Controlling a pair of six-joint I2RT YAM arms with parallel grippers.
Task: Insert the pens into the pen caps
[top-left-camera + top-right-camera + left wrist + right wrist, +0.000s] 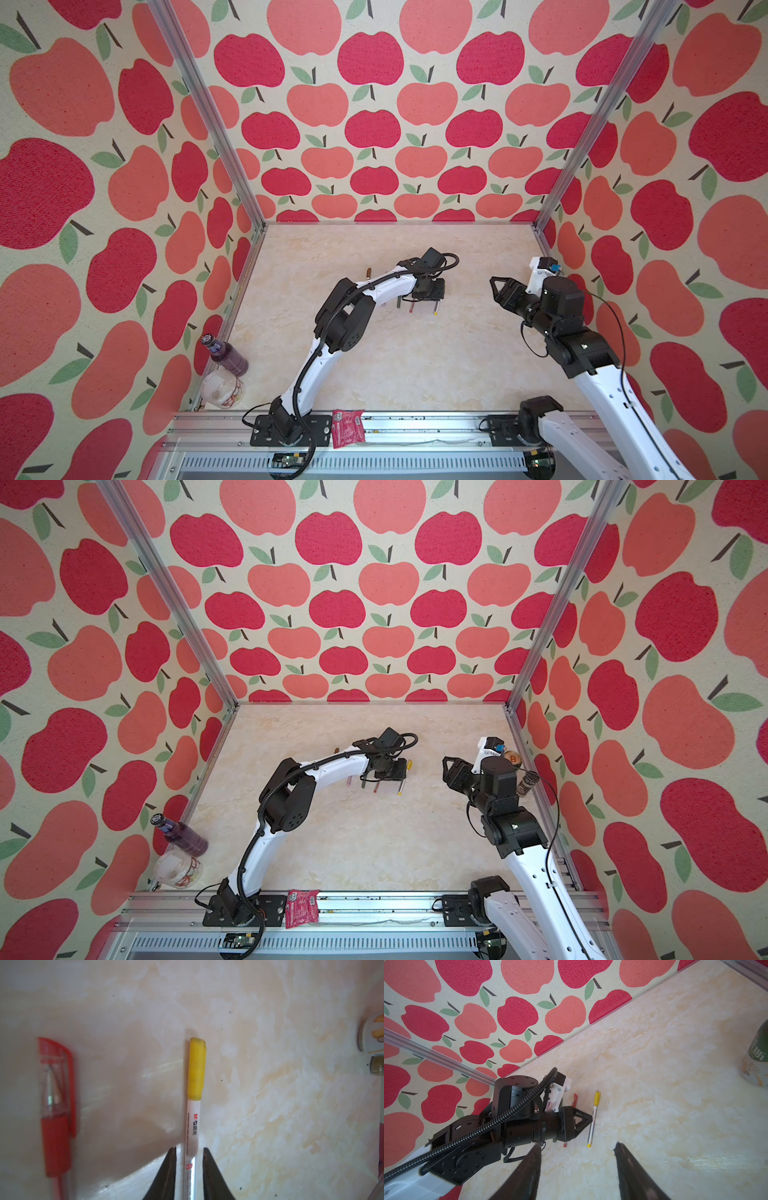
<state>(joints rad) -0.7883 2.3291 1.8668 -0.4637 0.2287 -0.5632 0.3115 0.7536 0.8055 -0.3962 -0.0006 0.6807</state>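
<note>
Yellow pen: white barrel, flat on the counter, yellow cap fitted on its end. Left pincer: slightly parted, one finger on either side of that barrel, a thin gap on each side, not clamping. Red pen: lies parallel nearby, red cap fitted. Lilac pen and green pen: same row in a top view, partly under the left arm. Right pincer: open, empty, above bare counter, well apart from the pens. Bottle and jar: counter's left edge. Red packet: front rail.
</note>
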